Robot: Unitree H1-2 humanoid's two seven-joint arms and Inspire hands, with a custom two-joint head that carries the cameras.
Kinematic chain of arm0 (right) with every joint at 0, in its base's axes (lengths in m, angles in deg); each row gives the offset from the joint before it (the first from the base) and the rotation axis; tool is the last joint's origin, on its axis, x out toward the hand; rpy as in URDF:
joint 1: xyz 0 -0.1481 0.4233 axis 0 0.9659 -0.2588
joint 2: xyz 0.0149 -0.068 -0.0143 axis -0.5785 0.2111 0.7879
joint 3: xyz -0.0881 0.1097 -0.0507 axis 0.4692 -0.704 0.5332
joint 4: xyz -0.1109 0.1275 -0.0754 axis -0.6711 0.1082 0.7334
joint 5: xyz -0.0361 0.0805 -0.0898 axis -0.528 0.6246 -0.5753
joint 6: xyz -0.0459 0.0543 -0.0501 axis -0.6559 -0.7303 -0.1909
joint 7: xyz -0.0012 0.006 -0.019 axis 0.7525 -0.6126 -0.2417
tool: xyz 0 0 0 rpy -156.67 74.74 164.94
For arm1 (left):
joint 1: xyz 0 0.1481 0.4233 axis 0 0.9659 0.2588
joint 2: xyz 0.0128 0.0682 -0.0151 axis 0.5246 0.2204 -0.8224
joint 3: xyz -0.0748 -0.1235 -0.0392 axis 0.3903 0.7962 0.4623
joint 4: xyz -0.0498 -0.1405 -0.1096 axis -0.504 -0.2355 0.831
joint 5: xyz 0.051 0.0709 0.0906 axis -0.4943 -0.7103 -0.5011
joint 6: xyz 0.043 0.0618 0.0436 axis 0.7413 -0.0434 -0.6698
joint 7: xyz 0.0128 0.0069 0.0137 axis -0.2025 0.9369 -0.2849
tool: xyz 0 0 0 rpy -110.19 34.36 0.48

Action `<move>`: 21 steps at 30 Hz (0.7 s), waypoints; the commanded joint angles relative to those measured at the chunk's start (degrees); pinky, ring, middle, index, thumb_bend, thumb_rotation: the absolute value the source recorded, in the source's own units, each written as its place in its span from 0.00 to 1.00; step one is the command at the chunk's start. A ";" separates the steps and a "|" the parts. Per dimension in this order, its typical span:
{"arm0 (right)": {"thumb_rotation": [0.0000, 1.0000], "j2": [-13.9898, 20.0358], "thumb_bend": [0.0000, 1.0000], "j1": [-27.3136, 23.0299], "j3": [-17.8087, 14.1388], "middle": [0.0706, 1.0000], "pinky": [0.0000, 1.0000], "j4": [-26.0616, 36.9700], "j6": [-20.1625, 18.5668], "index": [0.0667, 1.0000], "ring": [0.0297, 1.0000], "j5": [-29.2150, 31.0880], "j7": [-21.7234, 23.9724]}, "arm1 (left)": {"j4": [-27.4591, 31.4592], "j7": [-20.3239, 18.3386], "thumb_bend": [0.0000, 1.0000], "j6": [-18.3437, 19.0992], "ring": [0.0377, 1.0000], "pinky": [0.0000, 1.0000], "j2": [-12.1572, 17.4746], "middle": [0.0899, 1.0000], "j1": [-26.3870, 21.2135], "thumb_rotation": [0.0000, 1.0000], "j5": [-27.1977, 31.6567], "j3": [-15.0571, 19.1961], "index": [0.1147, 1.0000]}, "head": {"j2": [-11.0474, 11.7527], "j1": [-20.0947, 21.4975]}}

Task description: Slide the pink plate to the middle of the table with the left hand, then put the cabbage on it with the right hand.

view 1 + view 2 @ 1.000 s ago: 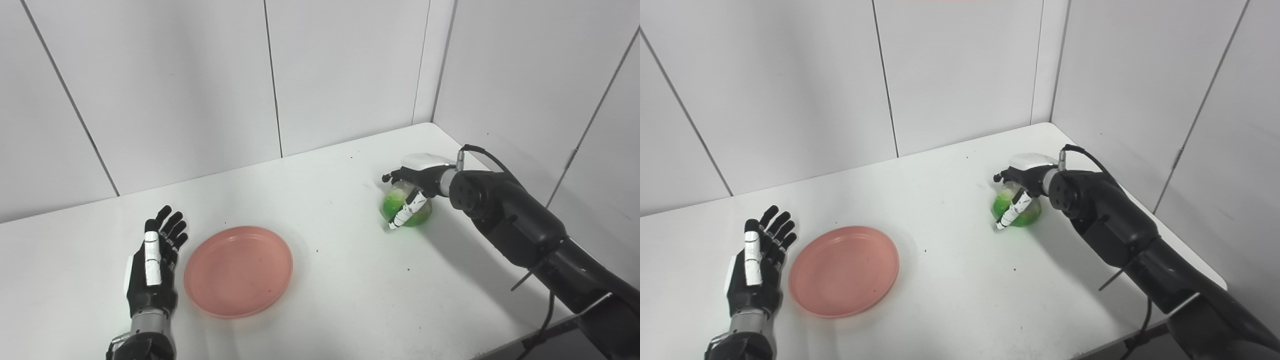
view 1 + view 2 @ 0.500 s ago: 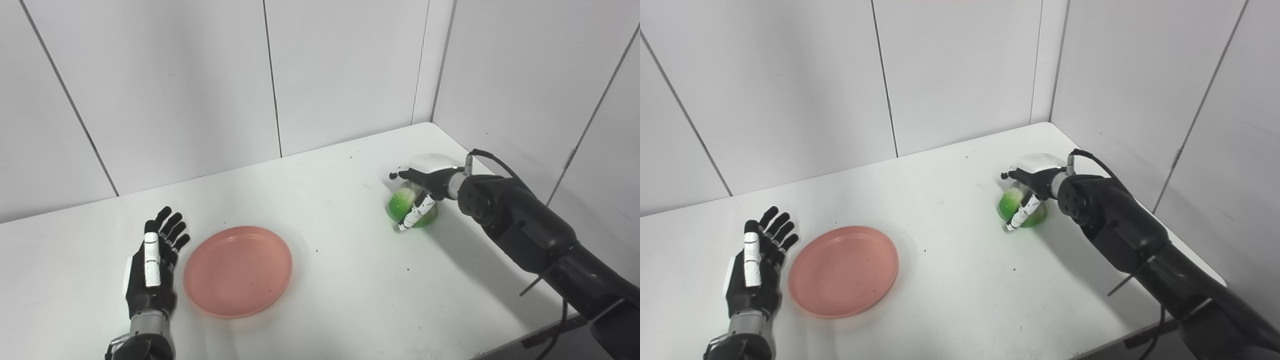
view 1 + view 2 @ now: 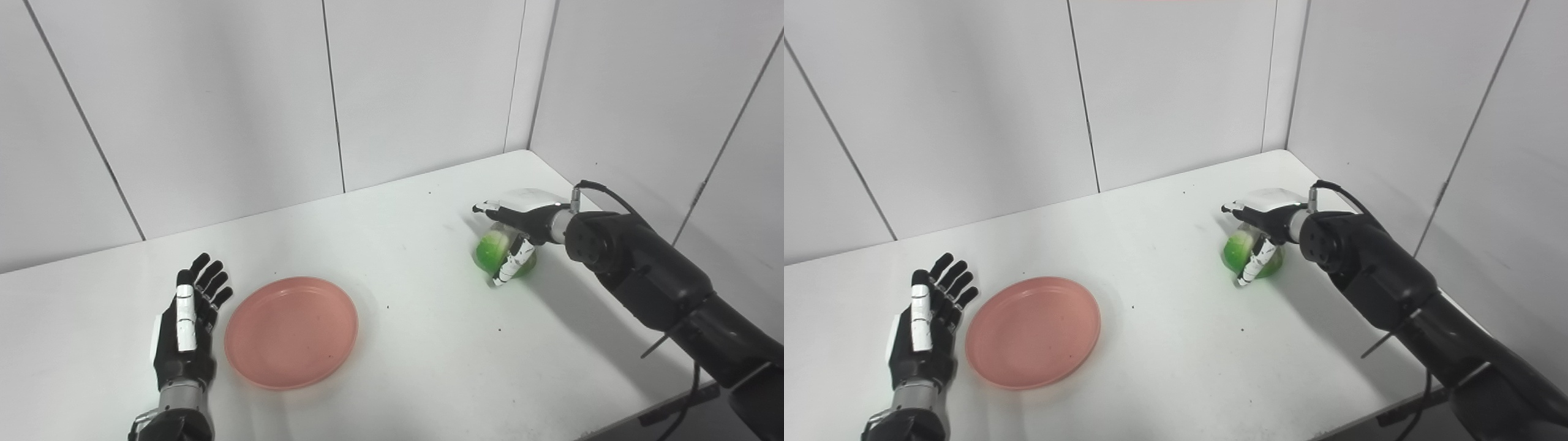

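right hand (image 3: 517, 223) is over the cabbage (image 3: 495, 252) on the right part of the white table (image 3: 429, 343). its fingers (image 3: 490, 208) reach across the top of the cabbage and the thumb (image 3: 509, 268) comes down along the front side, but the hand is open around it. the grip is not tight, the fingers look extended and only lightly curved, but the thumb seems to touch the green surface. the cabbage is round, bright green with a paler top, and it sits on the table surface near the right wall (image 3: 661, 98), well apart from the plate.

left hand (image 3: 184, 321) lies at the left side of the table, thumb side up, fingers spread and stretched forward, holding nothing. it is just beside the left rim of the pink plate (image 3: 291, 331), but i cannot tell if it touches the rim. the plate is flat on the table, left of the middle, and nothing is on it. some small dark specks (image 3: 387, 305) are on the table between the plate and the cabbage.
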State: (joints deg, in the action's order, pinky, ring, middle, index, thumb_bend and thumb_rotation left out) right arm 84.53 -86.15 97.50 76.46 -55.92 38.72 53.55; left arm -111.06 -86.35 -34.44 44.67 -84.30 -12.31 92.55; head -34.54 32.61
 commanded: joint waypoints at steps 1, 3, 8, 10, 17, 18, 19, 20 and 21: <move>0.27 2.29 1.00 -3.64 -0.01 1.00 1.00 0.61 2.05 1.00 1.00 -0.41 0.43 | -0.22 -0.61 0.71 -0.20 0.87 0.85 0.22 0.85 1.07 0.90 -0.03 -0.14 0.82 | 0.06 -0.02; 0.27 2.49 1.00 -3.97 0.29 1.00 0.99 0.43 2.36 1.00 1.00 -0.37 0.97 | 0.12 -0.51 0.71 0.45 0.87 0.88 0.15 0.85 1.11 0.89 0.16 -0.08 0.82 | 0.06 -0.02; 0.26 3.25 1.00 -5.30 0.68 1.00 0.97 1.07 1.52 1.00 1.00 -0.33 3.84 | 1.14 -1.18 0.70 1.67 0.88 0.87 0.26 0.85 1.26 0.89 0.75 -0.02 0.83 | -0.43 -0.12; 0.26 3.73 1.00 -5.69 0.88 1.00 0.93 1.45 2.15 1.00 1.00 -0.90 4.13 | 1.00 -1.09 0.70 1.51 0.88 0.87 0.12 0.85 1.20 0.88 0.86 0.22 0.82 | -0.43 -0.12; 0.27 5.54 1.00 -6.69 0.98 1.00 0.94 1.80 4.12 1.00 1.00 -1.01 5.28 | 1.13 -0.67 0.70 1.28 0.87 0.86 0.16 0.85 1.36 0.89 -0.05 -0.03 0.82 | -0.54 -0.10; 0.27 5.66 1.00 -6.75 0.85 1.00 0.95 1.82 4.25 1.00 1.00 -0.88 5.40 | 1.11 -0.59 0.71 1.30 0.87 0.86 0.14 0.84 1.35 0.89 -0.08 -0.02 0.82 | -0.54 -0.10; 0.27 5.78 1.00 -6.86 0.79 1.00 0.96 1.92 4.11 1.00 1.00 -0.90 5.68 | 1.23 -0.53 0.71 1.47 0.87 0.87 0.15 0.85 1.37 0.89 -0.11 -0.02 0.82 | -0.63 -0.09; 0.26 5.90 1.00 -7.01 0.74 1.00 0.98 2.01 3.84 1.00 1.00 -0.98 5.98 | 1.18 -0.63 0.71 1.37 0.88 0.87 0.13 0.85 1.36 0.88 0.04 0.04 0.82 | -0.63 -0.09; 0.26 5.98 1.00 -7.11 0.69 1.00 0.98 2.06 3.60 1.00 1.00 -1.07 6.17 | 1.09 -0.62 0.71 1.29 0.88 0.86 0.11 0.85 1.33 0.88 0.09 0.09 0.82 | -0.63 -0.09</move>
State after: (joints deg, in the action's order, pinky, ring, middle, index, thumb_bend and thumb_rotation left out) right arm 88.29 -89.87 99.29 76.83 -53.17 38.06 59.77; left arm -109.79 -86.73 -32.59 44.68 -83.64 -12.29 92.61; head -35.24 32.52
